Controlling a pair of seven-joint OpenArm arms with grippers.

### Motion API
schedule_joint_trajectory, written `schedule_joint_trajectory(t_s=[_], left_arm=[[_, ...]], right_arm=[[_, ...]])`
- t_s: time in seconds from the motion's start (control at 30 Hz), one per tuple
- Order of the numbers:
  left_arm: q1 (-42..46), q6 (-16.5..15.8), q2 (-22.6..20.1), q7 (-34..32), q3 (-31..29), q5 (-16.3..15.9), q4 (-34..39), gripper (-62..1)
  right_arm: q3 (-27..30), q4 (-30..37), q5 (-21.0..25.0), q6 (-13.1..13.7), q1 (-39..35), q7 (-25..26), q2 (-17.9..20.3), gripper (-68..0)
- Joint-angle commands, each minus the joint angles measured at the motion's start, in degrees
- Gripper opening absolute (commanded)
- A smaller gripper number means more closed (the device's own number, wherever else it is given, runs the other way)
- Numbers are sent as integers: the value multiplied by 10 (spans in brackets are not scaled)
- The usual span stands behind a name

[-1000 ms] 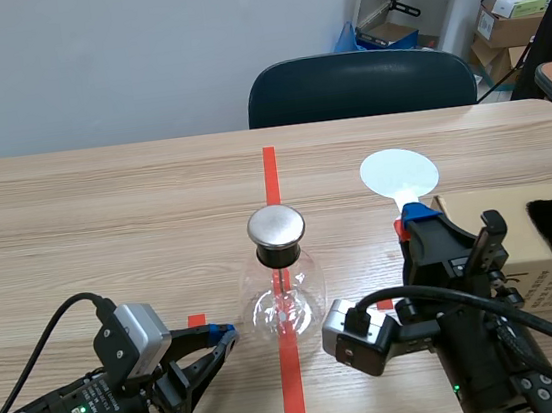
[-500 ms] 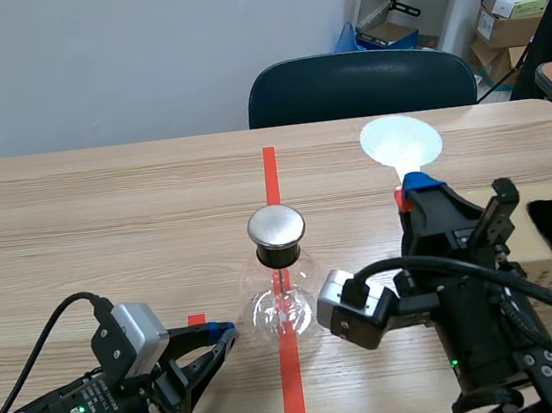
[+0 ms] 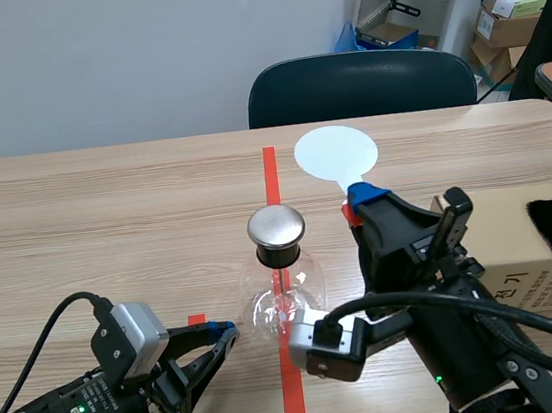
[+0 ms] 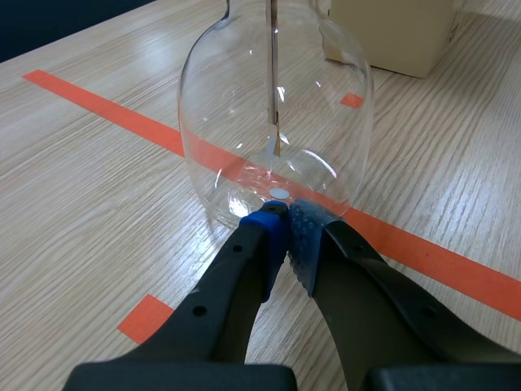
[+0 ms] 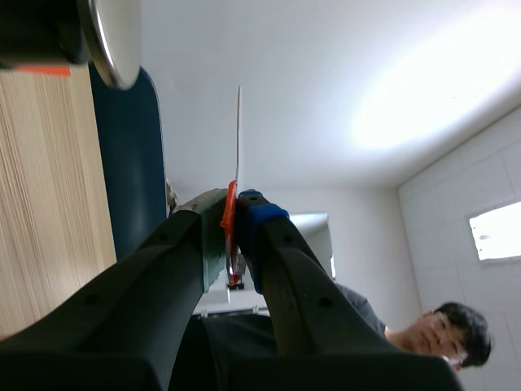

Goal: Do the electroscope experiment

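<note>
Now: right tool (image 3: 361, 199) pinches paddle (image 3: 335, 154); ease it level above metal cap (image 3: 277, 227), slowly. Left tool (image 4: 285, 232) pressed together.

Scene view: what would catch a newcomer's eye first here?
Most likely the glass electroscope flask with its shiny metal cap, standing on the red tape line at the middle of the table. Next, the white disc paddle, which the right hand grips by its orange-red handle, up just beyond and to the right of the cap. The left hand sits shut, low at the flask's base.
</note>
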Motion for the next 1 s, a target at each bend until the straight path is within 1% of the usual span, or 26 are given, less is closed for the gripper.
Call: schedule_joint_trajectory(t_s=[0.0, 0.13, 0.27, 0.33, 0.53, 0.8, 0.9, 0.97], left_arm=[[0, -1, 0, -8, -3, -3, 9, -578], [0, -1, 0, -8, -3, -3, 9, -578], [0, -1, 0, -9, -3, -3, 9, -578], [0, -1, 0, -9, -3, -3, 9, -578], [0, -1, 0, -9, -3, -3, 9, -578], [0, -1, 0, -9, -3, -3, 9, -578], [0, -1, 0, -9, -3, -3, 9, -578], [0, -1, 0, -15, -3, -3, 9, -578]], right_arm=[[4, 6, 0, -23, 7, 13, 5, -660], [4, 6, 0, -21, 7, 55, 5, -660], [4, 6, 0, 8, 6, 93, 7, -660], [4, 6, 0, 14, 5, 103, 8, -660], [4, 6, 0, 22, 3, 127, 8, -660], [4, 6, 0, 26, 3, 151, 8, -660], [4, 6, 0, 41, 3, 151, 8, -660], [4, 6, 0, 44, 3, 151, 8, -660]])
